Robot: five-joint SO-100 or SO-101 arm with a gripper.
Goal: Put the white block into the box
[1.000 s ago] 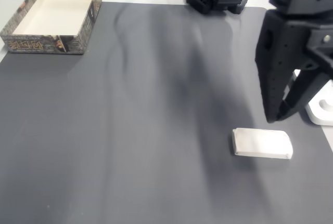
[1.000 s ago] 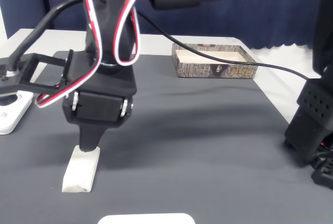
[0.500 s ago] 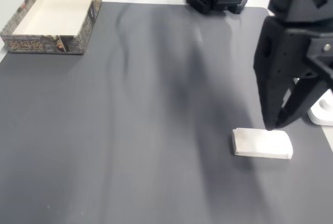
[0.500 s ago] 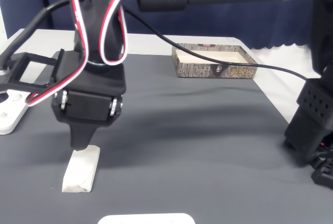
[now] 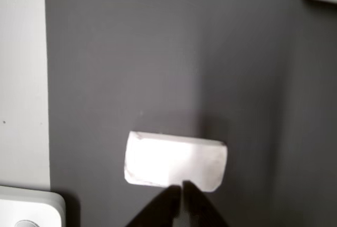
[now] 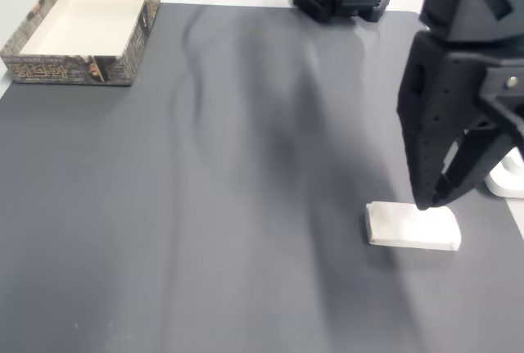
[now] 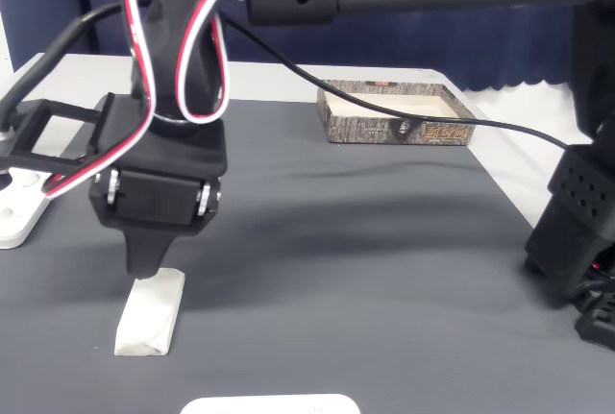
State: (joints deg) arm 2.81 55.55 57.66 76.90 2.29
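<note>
White and matte, the white block (image 6: 412,227) lies flat on the dark grey mat of the worktop (image 6: 205,205), at the lower right of a fixed view and at the lower left of the other (image 7: 151,312). The black tool (image 6: 426,201) hangs right over it, tips down at the block's upper edge. In the other view the two dark tips (image 5: 181,187) sit almost together at the block's lower edge (image 5: 175,159), with only a thin slit between them, so the jaws look narrow and hold nothing. The box (image 6: 79,27), pale inside with a mottled brown rim, stands in the upper left corner of that fixed view, well apart from the block, and looks empty. The step in hand seems to be the approach for the pick: the block is not yet gripped. Next, I judge, the jaws must spread wide enough to straddle the block's short side and centre over it before lowering and closing. As they stand, they would likely press on top or nudge it aside.
</note>
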